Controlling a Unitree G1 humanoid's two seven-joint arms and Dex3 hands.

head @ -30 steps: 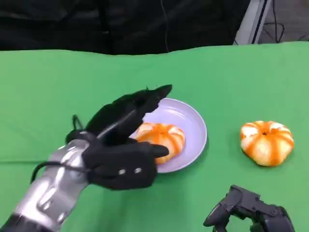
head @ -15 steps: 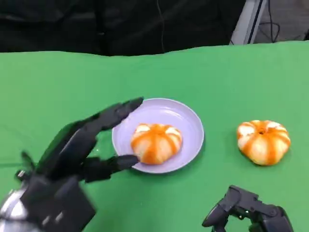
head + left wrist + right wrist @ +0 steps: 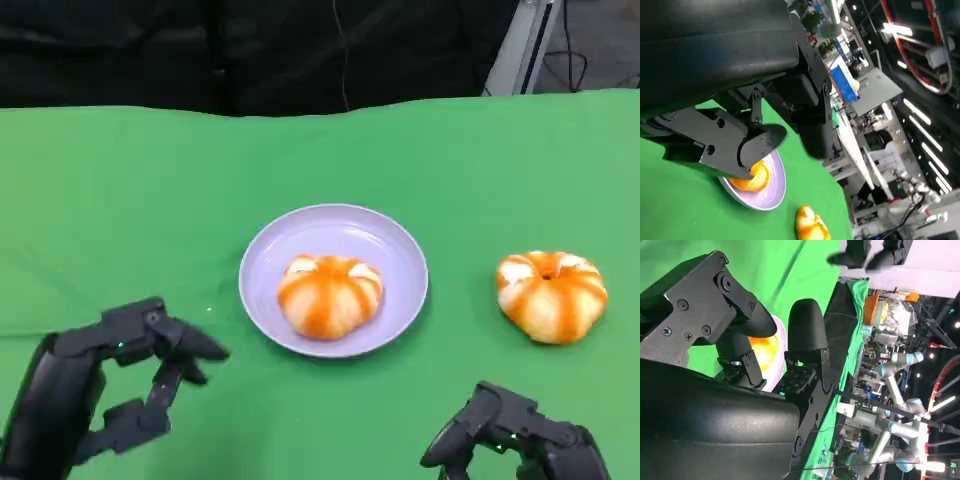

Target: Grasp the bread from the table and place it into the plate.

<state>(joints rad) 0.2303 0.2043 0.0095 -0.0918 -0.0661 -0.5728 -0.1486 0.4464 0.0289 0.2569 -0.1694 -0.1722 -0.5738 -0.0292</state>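
- Since one bread (image 3: 329,295) is seen lying inside the plate (image 3: 398,248), the placing is judged done for that piece.
- A second bread (image 3: 552,294) is seen on the green table (image 3: 120,200), well apart from the plate on the right hand's side, so one more grasp may be needed.
- Nothing is held by the left hand (image 3: 110,385), drawing back from the plate with fingers nearly closed.
- The right hand (image 3: 515,440) is seen curled inward, nothing grasped, nearer than the plate.

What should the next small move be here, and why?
Probably reach the right hand toward the bread on the table: one bread already sits in the plate, the left hand holds nothing, and this one lies nearer the right.
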